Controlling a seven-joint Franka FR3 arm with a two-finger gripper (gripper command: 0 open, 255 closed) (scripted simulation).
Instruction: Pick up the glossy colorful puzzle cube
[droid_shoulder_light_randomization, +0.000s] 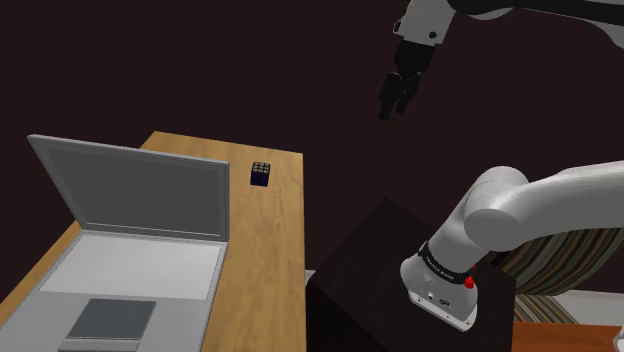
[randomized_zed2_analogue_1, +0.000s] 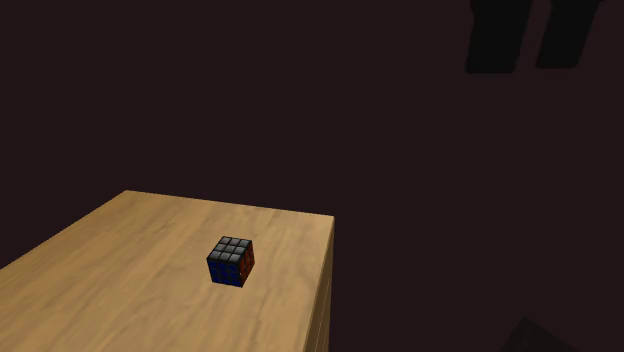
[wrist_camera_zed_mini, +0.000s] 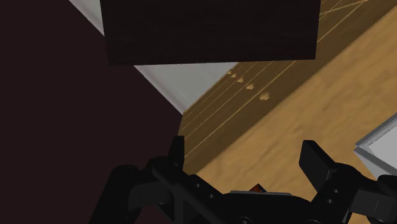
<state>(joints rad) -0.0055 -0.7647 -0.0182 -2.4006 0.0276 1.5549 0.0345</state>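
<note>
Up high, the black pincer (droid_shoulder_light_randomization: 395, 100) hangs in the air with its fingers pointing down, well off the shoulder view's right side of the table and above the stand. From the camera on the hand, the pincer (wrist_camera_zed_mini: 245, 151) stands wide, its two fingers (wrist_camera_zed_mini: 177, 153) apart with nothing between them but wood far below.

Starting at the shoulder view's left, an open grey laptop (droid_shoulder_light_randomization: 130, 230) takes up the near part of the wooden table (droid_shoulder_light_randomization: 270, 260), its screen raised and leaning back. Past the screen's right corner sits the puzzle cube (droid_shoulder_light_randomization: 261, 174), alone on bare wood near the table's far end and close to its right edge, touching neither the laptop nor the pincer. Further right comes the dark box of the stand (droid_shoulder_light_randomization: 370, 270), then the white arm (droid_shoulder_light_randomization: 500, 215) rising from it, and behind that something striped (droid_shoulder_light_randomization: 560, 260).

In the second exterior view the puzzle cube (randomized_zed2_analogue_1: 231, 262) rests flat on the table (randomized_zed2_analogue_1: 120, 270) near its right corner. Its top face shows greyish squares, one side blue, the side beside it red.
</note>
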